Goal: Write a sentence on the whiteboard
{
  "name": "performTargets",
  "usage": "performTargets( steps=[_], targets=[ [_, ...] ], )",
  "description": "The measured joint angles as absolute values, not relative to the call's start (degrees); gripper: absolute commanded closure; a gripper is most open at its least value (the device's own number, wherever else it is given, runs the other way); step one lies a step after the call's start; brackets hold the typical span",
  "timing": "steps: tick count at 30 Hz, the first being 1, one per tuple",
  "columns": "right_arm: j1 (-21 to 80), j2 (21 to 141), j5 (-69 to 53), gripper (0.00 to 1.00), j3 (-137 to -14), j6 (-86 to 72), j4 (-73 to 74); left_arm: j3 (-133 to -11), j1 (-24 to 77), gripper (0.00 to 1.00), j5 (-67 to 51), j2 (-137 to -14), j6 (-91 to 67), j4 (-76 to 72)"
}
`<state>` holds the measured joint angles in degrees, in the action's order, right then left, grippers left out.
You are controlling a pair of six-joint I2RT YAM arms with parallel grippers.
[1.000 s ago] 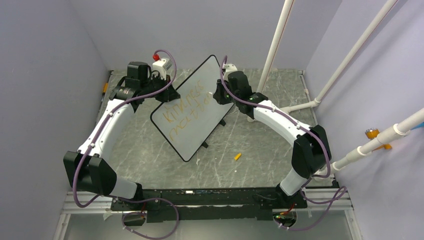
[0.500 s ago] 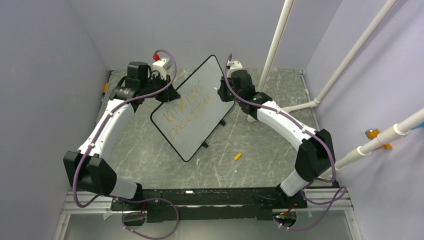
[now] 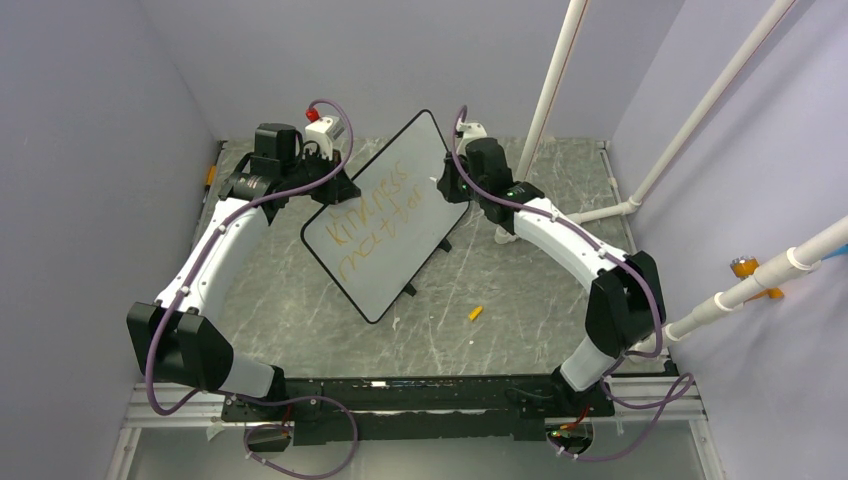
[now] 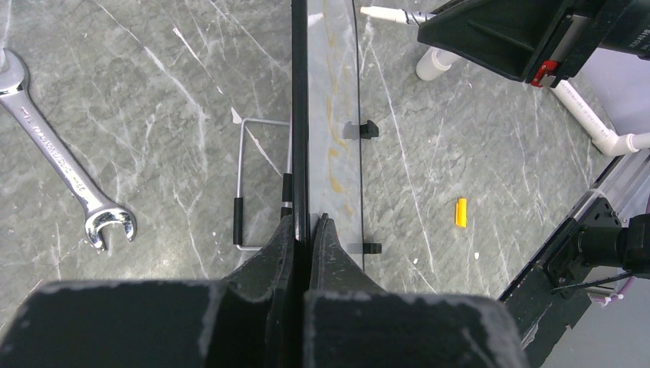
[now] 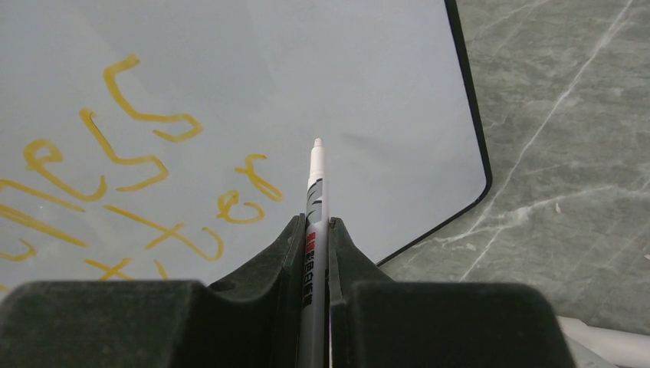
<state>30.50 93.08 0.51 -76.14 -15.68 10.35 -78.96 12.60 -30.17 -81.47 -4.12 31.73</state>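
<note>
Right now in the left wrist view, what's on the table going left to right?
Wrench → wire stand leg → whiteboard, seen edge-on → white pipe foot → orange cap → white pipe joint.

My whiteboard (image 5: 306, 69) has a smooth, glossy white face in a thin black frame, and my marker (image 5: 315, 192) has a smooth white plastic barrel. The wrench (image 4: 57, 157) is bright polished metal, and the table (image 4: 138, 92) looks like grey, white-veined stone with a dull finish.
</note>
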Motion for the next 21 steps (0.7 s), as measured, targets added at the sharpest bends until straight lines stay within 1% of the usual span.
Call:
performTargets(
  steps=[21],
  targets=[
    [30.0,96.7,-1.6,1.0,-79.5,-15.6,10.0,-79.0,12.6,1.0,-30.2,-81.5,-4.1,31.7]
  ],
)
